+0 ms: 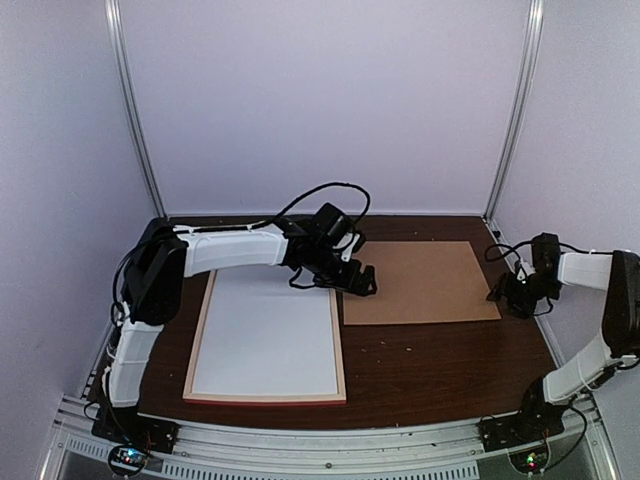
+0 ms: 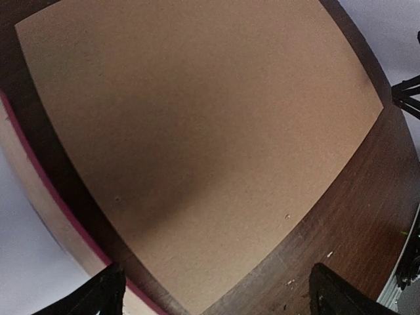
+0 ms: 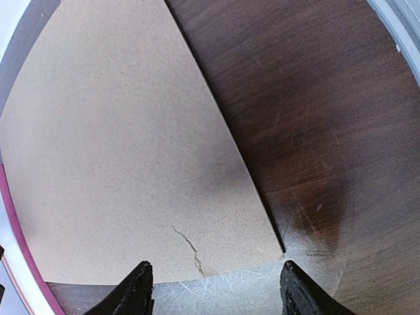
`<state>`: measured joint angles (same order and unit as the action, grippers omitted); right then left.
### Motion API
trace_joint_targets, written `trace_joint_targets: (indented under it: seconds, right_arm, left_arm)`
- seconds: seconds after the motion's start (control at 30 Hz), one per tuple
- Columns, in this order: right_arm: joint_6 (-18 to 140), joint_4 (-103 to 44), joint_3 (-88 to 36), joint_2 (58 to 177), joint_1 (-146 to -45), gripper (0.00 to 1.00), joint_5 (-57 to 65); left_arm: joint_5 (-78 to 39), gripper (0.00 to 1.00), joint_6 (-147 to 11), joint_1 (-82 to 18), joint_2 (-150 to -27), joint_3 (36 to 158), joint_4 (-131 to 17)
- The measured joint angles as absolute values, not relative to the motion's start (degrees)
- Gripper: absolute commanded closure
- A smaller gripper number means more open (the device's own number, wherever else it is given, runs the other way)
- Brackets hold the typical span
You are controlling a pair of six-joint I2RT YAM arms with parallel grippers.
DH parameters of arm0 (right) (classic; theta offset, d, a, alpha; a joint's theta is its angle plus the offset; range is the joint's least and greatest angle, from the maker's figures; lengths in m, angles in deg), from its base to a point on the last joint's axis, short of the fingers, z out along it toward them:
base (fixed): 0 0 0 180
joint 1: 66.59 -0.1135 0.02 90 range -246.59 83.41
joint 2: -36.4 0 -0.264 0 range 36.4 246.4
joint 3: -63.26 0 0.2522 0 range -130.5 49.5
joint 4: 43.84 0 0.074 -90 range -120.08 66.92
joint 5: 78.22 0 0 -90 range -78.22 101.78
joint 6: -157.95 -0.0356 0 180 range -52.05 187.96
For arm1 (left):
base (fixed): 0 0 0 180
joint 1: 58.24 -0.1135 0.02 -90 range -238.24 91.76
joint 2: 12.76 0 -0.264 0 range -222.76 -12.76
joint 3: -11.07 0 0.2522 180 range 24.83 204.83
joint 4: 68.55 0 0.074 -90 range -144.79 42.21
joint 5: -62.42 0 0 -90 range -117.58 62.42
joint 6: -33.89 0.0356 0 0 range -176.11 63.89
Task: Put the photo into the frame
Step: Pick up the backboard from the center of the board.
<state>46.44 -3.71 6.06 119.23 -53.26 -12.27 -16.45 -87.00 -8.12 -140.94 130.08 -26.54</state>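
White side up, the photo [image 1: 268, 335] is laid inside the frame [image 1: 339, 340]. The left tool [image 1: 360, 283] is held spread just beside the frame. The right tool [image 1: 508, 295] is held spread well apart from it.

The whole table [image 1: 430, 370] is taken in from high above and behind the arm bases [image 1: 135, 428], facing forward and down, with the frame [image 1: 260, 398] at left and the board [image 1: 420, 282] at right. The left wrist view is held close over the board, facing down; in the right wrist view one board corner and bare table are seen from close above. The board and a pink strip of frame edge are shared by all three views.
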Motion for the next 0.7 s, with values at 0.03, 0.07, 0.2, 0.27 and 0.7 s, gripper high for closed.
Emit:
trace_joint_targets:
  seconds: [0.03, 0.07, 0.2, 0.27, 0.7]
  right_arm:
    - [46.5, -3.67, 6.08, 118.37, -53.26, 0.33, -12.18]
    - [46.5, -3.8, 6.06, 117.98, -53.26, 0.33, -12.07]
    - [46.55, -3.93, 6.01, 118.33, -53.26, 0.32, -11.99]
    - [46.55, -4.0, 6.01, 118.99, -53.26, 0.32, -12.01]
    - [46.59, -4.39, 4.37, 121.61, -53.26, 0.3, -11.99]
  left_arm:
    - [-16.53, 0.02, -87.09, -7.55, -141.97, 131.55, -26.56]
    - [-16.77, 0.02, -87.18, -6.91, -143.17, 133.16, -26.4]
    - [-17.95, 0.02, -87.77, -5.56, -147.32, 138.08, -26.03]
    - [-18.92, 0.02, -88.21, -5.36, -149.0, 139.39, -25.7]
    - [-30.11, 0.02, -89.8, -5.36, -152.0, 141.69, -21.62]
